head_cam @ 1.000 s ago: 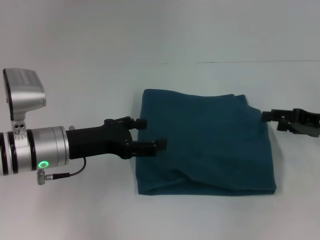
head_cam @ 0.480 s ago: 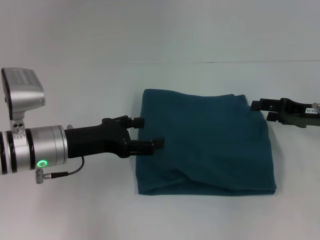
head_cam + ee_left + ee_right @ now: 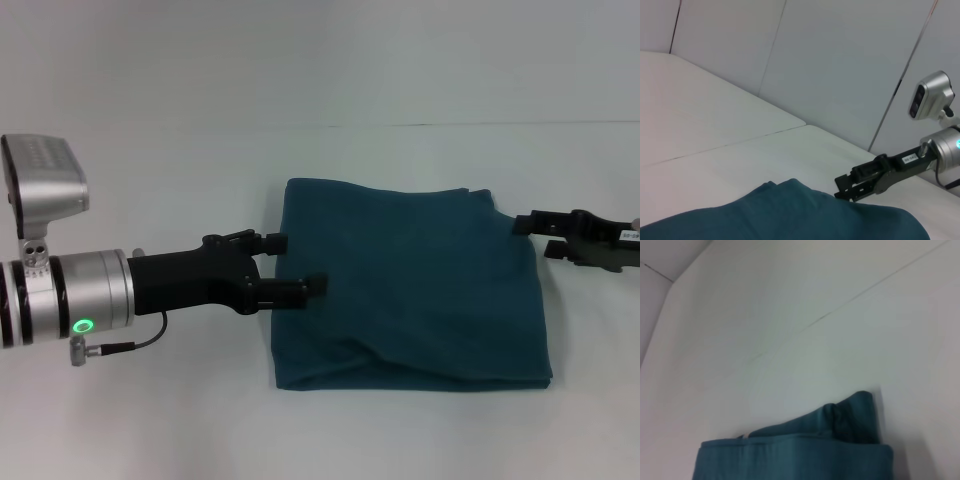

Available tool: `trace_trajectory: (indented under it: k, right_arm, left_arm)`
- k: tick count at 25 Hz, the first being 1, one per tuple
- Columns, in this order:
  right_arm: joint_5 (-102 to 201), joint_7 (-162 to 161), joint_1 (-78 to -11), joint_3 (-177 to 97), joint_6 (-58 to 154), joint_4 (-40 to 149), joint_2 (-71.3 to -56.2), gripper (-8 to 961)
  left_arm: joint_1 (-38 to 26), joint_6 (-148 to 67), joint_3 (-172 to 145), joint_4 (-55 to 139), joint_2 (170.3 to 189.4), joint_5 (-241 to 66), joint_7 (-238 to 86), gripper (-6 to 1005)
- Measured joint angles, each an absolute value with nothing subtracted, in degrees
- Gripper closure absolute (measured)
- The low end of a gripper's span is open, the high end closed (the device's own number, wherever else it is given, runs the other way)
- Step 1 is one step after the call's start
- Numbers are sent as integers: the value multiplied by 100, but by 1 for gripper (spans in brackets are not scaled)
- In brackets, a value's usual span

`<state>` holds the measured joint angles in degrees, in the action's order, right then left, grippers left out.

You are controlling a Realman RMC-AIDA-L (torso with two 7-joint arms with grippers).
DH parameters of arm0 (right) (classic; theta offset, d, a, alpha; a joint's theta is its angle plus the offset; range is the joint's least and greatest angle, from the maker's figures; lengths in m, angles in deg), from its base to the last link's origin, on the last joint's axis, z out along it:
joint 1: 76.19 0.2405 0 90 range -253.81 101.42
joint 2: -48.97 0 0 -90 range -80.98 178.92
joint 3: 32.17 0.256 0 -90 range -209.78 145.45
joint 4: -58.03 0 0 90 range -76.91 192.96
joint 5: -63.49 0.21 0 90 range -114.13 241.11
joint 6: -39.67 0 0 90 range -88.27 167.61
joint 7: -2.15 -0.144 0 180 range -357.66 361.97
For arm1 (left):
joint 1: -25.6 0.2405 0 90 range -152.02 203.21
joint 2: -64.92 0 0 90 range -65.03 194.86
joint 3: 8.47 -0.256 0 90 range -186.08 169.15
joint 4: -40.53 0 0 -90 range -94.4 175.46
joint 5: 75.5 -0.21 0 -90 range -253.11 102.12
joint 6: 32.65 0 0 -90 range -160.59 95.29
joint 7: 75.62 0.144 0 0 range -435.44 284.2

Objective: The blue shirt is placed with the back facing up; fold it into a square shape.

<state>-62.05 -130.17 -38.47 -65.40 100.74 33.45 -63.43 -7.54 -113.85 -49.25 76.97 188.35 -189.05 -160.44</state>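
Centrally, at mid-frame of the head view, the dark teal-blue soft-fabric shirt [image 3: 412, 288] lies folded into a roughly square pad on the white table [image 3: 150, 420], plain side up, lower edge a bit rumpled. Left gripper [image 3: 297, 263], black on a silver wrist, comes in from the frame's left; jaws spread, upper fingertip at the shirt's left edge, lower one just over the fabric, nothing pinched. Right gripper [image 3: 533, 232], black, enters from the right edge, tips just beside the shirt's upper-right corner; jaws parted w/ nothing between them. Left wrist view: shirt [image 3: 790, 215] along the bottom, right gripper [image 3: 847, 186] just beyond its far edge. Right wrist view: folded layers [image 3: 800, 455] at the bottom.
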Motion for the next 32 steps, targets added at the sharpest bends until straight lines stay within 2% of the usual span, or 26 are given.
trace_trajectory:
  k: [7,15,20,29,32]
  right_arm:
    - [-6190,-12966,-3785,-6536,9819,3381,-6538,161]
    - [-6009,-12943,-3790,-6486,9719,3384,-6591,196]
    - [-5821,-12516,-3774,-6493,9494,3386,-6687,400]
    - [-5483,-11951,-3765,-6515,9241,3388,-6801,648]
    - [-5388,-11841,-3760,-6515,9228,3352,-6804,772]
  left_arm:
    - [-763,-11362,-4950,7696,18832,-18905,-16042,63]
    - [-757,-11301,-4959,7678,18825,-18935,-16026,62]
    - [-754,-11297,-4961,7671,18823,-18927,-16025,63]
    - [-754,-11298,-4951,7665,18823,-18916,-16025,62]
    - [-755,-11292,-4935,7665,18822,-18911,-16025,62]
